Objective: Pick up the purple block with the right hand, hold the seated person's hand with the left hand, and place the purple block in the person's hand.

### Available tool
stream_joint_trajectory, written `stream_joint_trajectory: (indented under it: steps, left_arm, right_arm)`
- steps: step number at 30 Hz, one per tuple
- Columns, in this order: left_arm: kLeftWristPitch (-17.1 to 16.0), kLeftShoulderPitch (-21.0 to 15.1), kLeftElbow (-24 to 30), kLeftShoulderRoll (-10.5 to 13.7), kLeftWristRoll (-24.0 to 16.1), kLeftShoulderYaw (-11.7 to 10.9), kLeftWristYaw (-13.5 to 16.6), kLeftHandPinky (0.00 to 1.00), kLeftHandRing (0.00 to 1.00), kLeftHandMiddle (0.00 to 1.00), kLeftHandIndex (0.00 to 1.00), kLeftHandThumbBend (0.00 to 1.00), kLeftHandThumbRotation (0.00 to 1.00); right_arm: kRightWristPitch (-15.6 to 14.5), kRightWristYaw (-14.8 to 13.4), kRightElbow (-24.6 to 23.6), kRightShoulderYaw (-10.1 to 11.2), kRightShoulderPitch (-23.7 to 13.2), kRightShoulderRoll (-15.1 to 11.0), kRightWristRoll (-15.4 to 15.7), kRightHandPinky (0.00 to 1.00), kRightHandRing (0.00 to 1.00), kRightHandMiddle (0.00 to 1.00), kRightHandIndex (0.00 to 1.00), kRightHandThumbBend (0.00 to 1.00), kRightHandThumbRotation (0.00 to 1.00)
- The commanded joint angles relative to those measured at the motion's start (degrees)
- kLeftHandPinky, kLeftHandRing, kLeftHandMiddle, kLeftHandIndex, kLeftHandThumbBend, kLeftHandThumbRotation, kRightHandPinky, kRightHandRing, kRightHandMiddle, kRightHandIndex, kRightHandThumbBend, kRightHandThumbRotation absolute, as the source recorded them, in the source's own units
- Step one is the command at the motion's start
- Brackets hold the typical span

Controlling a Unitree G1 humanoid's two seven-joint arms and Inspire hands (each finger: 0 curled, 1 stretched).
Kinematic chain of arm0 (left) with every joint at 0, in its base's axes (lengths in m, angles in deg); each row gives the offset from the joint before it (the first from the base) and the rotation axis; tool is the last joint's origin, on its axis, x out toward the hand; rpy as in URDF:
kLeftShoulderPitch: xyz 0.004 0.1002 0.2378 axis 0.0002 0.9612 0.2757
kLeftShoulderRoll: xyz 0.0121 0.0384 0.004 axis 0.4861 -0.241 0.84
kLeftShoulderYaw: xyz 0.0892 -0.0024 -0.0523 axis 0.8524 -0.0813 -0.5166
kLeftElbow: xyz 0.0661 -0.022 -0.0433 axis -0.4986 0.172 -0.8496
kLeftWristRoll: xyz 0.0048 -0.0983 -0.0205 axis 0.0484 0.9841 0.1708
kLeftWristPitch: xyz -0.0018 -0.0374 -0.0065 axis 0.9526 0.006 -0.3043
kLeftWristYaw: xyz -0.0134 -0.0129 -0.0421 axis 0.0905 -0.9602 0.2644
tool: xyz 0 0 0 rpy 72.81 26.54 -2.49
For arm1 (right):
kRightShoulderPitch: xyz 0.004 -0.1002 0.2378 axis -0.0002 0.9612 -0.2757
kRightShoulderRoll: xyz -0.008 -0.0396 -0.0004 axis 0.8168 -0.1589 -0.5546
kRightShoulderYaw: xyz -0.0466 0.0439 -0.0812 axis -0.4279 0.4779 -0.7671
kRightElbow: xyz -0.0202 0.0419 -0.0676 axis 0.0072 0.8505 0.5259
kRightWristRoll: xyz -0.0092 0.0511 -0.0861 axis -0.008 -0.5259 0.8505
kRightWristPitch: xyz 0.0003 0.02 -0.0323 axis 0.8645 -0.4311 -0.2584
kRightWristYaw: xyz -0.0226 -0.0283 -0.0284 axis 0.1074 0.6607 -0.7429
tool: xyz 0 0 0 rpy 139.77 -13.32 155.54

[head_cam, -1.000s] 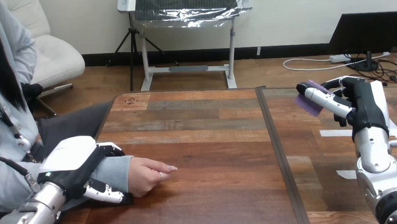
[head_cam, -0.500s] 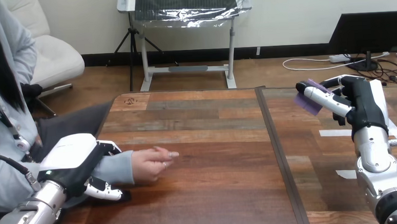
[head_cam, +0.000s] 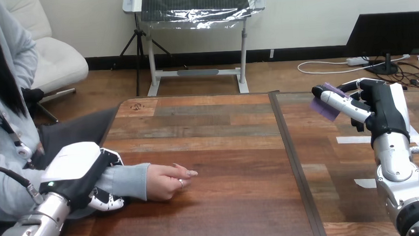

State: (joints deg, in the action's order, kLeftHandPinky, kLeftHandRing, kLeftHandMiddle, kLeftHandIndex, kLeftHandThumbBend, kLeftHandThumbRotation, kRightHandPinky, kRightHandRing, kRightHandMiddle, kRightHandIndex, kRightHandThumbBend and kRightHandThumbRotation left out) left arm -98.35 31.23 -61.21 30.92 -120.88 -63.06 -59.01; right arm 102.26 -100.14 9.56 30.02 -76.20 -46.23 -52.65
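Observation:
My right hand (head_cam: 379,108) is raised over the table's right side with its fingers and thumb curled round the purple block (head_cam: 324,105), which sticks out to the left of the fingertips. At the lower left my left hand (head_cam: 79,176) wraps its fingers and thumb round the person's forearm (head_cam: 123,179), on the grey sleeve just behind the wrist. The person's hand (head_cam: 170,180) rests on the wooden table (head_cam: 225,149), loosely curled, knuckles up, pointing right.
A dark seam (head_cam: 293,162) runs front to back between two tabletops. White tape marks (head_cam: 354,140) lie on the right tabletop near my right arm. The person sits at the left edge.
The person's hand and forearm have slid to the right along the table, with my left hand still round the forearm. My right hand with the purple block has stayed in place.

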Motion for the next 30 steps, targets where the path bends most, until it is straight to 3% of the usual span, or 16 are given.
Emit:
stream_joint_trajectory:
  steps: [1,16,30]
  left_arm:
    - [-0.16,-2.31,-1.24,-1.0,0.1,1.05,1.32,0.34,0.37,0.42,0.43,0.93,0.14]
    - [-0.19,-3.44,-1.21,-1.96,0.55,1.32,3.75,0.27,0.31,0.37,0.38,0.91,0.13]
    - [-0.41,-4.96,-0.3,-3.01,1.05,0.88,4.14,0.26,0.3,0.36,0.38,0.89,0.15]
  right_arm:
    - [1.77,-0.95,-3.14,-0.58,-3.98,0.1,0.62,0.02,0.06,0.11,0.14,0.28,0.35]
    - [0.88,-2.72,-3.58,-1.94,-4.22,1.86,2.29,0.02,0.07,0.12,0.14,0.29,0.28]
    - [2.02,-1.9,-3.89,-3.06,-4.3,3.78,2.51,0.02,0.07,0.12,0.14,0.27,0.21]
